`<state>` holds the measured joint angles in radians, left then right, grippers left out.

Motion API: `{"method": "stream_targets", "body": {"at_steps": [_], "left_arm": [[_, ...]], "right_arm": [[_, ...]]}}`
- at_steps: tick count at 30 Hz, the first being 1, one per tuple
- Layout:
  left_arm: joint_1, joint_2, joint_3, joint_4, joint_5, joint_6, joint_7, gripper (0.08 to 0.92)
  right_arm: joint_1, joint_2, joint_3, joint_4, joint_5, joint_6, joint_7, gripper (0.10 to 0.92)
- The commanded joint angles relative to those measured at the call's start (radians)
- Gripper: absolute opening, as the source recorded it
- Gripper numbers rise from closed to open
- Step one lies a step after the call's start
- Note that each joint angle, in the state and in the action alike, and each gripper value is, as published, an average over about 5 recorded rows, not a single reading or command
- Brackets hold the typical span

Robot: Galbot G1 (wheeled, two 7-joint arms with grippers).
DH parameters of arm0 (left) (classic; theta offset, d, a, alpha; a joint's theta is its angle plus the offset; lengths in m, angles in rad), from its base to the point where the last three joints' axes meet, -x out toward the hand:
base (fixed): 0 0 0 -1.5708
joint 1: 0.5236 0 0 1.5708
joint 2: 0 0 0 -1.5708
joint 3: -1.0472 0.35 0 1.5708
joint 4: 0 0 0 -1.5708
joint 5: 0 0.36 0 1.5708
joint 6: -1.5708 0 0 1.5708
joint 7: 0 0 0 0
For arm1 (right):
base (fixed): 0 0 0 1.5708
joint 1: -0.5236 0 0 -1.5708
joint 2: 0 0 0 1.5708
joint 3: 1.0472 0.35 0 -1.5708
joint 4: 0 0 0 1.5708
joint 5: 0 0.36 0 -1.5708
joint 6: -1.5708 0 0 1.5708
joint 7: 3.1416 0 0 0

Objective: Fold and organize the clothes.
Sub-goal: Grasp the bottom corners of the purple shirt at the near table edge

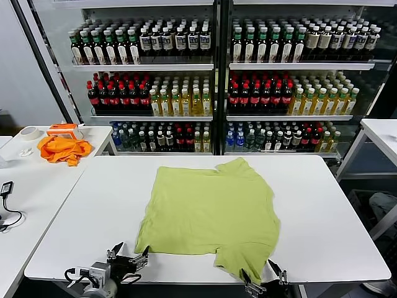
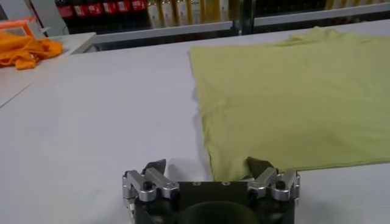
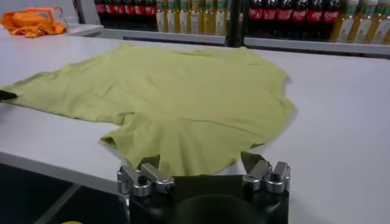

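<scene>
The lime yellow-green T-shirt (image 1: pixel 211 211) lies flat on the white table (image 1: pixel 93 205), plain side up; no print shows. My left gripper (image 1: pixel 131 251) is open at the table's front edge, its jaws either side of the shirt's near left corner (image 2: pixel 225 164). My right gripper (image 1: pixel 262 278) is open at the front edge, its jaws spanning the near sleeve (image 3: pixel 177 155). The shirt fills part of the left wrist view (image 2: pixel 292 91) and the right wrist view (image 3: pixel 177 91). Left gripper in its own view (image 2: pixel 207 164) and right gripper in its own view (image 3: pixel 199 161) hold nothing.
An orange cloth (image 1: pixel 62 149), an orange box (image 1: pixel 65 129) and a tape roll (image 1: pixel 29 132) sit on the side table at the left, with a cabled device (image 1: pixel 6 189). Shelves of bottles (image 1: pixel 217 87) stand behind. Another table (image 1: pixel 381 130) is at the right.
</scene>
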<state>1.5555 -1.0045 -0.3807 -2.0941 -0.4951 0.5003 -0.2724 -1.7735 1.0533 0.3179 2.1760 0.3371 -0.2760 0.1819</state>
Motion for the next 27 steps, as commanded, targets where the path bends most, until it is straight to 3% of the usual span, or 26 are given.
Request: {"method": "stream_targets", "body": {"at_steps": [1, 17, 23, 27], "left_arm": [[0.000, 0.000, 0.008, -0.004, 0.007, -0.003, 0.026, 0.779], [0.006, 0.012, 0.008, -0.008, 0.056, -0.025, 0.111, 0.324], [-0.004, 0.036, -0.032, -0.064, 0.026, -0.020, 0.131, 0.151], [0.003, 0.047, -0.047, -0.086, 0.016, -0.014, 0.141, 0.087]], "right_arm": [[0.009, 0.005, -0.028, -0.009, 0.013, -0.017, 0.010, 0.568], [0.012, 0.001, -0.003, 0.016, 0.032, -0.034, 0.012, 0.126], [0.043, -0.034, 0.043, 0.081, 0.092, -0.050, 0.009, 0.114], [0.048, -0.043, 0.053, 0.087, 0.099, -0.058, 0.006, 0.114]]}}
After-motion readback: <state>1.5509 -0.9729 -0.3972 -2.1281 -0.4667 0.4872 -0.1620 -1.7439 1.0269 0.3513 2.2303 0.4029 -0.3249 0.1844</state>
